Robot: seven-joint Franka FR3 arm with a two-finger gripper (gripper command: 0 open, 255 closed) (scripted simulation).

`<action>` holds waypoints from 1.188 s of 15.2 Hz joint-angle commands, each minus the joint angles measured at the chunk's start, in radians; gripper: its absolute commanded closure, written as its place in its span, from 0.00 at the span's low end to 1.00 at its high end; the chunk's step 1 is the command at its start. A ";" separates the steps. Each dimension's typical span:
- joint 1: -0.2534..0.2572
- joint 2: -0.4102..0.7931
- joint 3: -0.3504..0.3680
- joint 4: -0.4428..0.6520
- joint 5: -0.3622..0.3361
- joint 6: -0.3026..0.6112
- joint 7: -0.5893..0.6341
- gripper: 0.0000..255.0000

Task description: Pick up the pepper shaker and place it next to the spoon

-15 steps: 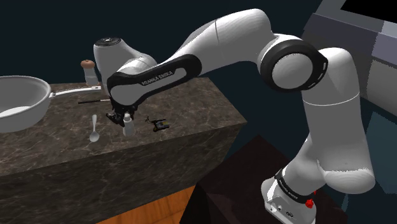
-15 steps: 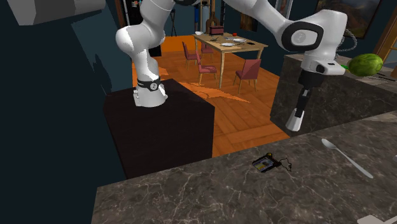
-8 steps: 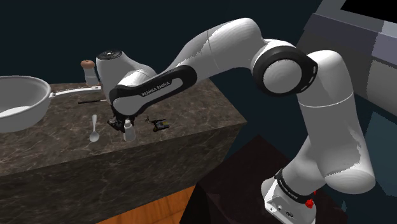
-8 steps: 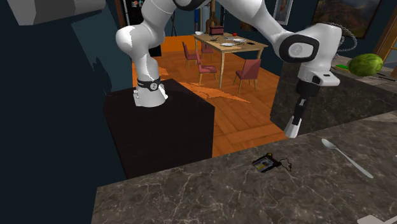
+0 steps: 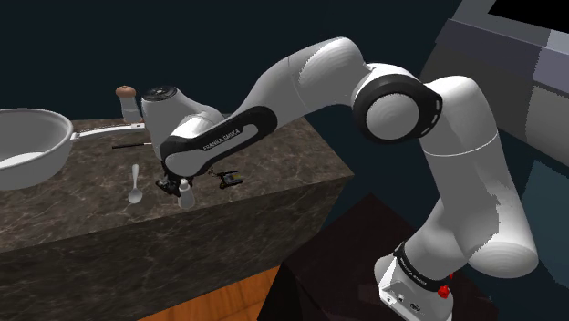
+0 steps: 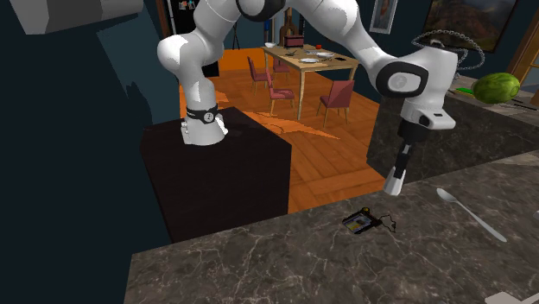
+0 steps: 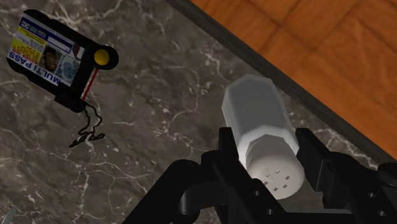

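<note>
A small white shaker point(image 7: 259, 130) with a perforated top is clasped between my black fingers point(image 7: 224, 167), so my gripper point(image 7: 270, 170) is shut on it. It hangs tilted just above the dark marble counter point(image 5: 264, 146), close to the counter's edge. In the shoulder view the shaker point(image 5: 185, 193) sits below the gripper point(image 5: 177, 188), a short way right of the pale spoon point(image 5: 135, 185). From the second exterior view, the shaker point(image 6: 395, 181) and gripper point(image 6: 400, 166) are left of the spoon point(image 6: 471, 213).
An ID badge with a cord point(image 5: 228, 178) point(image 6: 360, 223) point(image 7: 60, 57) lies on the counter beside the shaker. A grey pan point(image 5: 27, 146) and a brown-topped mill point(image 5: 126, 100) stand at the back left. A watermelon point(image 6: 497, 86) rests on another counter.
The arm has carried the shaker lower, toward the counter's surface and its near edge in the shoulder view. The grip has stayed shut on it.
</note>
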 commanded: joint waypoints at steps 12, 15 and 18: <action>0.000 -0.020 0.003 -0.001 0.004 -0.018 -0.002 0.00; -0.001 -0.077 0.013 0.001 0.015 -0.077 -0.008 0.00; -0.001 -0.077 0.013 0.001 0.015 -0.077 -0.008 0.00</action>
